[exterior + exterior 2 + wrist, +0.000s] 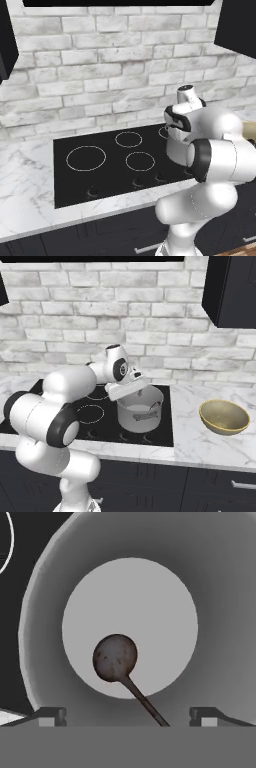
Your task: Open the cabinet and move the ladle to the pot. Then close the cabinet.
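The silver-grey pot (141, 417) stands on the right side of the black cooktop (100, 406). The ladle (115, 657) lies inside it, its dark round bowl on the pot (150, 597) floor and its thin handle running up toward the rim. My gripper (132, 390) hovers just above the pot's left rim and points down into it. In the hand view the gripper (127, 718) is open, fingertips (50, 716) wide apart, with the ladle handle passing between them untouched. The black cabinet (231, 291) hangs at the upper right; I cannot tell how its doors stand.
A tan bowl (224, 417) sits on the marble counter (200, 448) right of the cooktop. The white brick wall (100, 311) runs behind. Black base drawers (235, 491) with short handles lie below the counter edge. My arm (210, 160) blocks the cooktop's right side in the left base view.
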Motion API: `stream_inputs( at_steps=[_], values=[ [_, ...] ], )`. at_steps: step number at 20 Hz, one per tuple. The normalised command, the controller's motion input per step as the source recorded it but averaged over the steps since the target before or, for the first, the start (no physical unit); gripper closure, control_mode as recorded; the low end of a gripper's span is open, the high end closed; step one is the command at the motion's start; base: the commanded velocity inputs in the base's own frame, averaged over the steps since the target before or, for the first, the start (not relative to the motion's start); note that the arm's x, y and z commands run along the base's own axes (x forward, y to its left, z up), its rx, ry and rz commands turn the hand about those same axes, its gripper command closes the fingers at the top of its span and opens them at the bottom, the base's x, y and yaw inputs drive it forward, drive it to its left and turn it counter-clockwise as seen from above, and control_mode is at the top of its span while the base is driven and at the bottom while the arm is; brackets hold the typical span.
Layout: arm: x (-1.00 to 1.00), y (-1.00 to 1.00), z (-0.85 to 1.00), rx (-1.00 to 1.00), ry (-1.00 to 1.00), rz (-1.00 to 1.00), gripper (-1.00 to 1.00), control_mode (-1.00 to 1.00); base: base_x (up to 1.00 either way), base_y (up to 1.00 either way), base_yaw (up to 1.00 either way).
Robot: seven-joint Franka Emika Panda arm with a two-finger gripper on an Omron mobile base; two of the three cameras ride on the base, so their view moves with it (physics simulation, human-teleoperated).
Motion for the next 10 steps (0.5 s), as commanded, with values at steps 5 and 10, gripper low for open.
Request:
stream_inputs(
  at_steps=[5,10],
  values=[
    [-0.13,0.00,0.43,0.00,-0.03,0.00,-1.00,-1.00,0.00,0.00,0.00],
    [-0.36,0.07,0.38,0.01,-0.08,0.00,-1.00,-1.00,0.00,0.00,0.00]
  ],
)
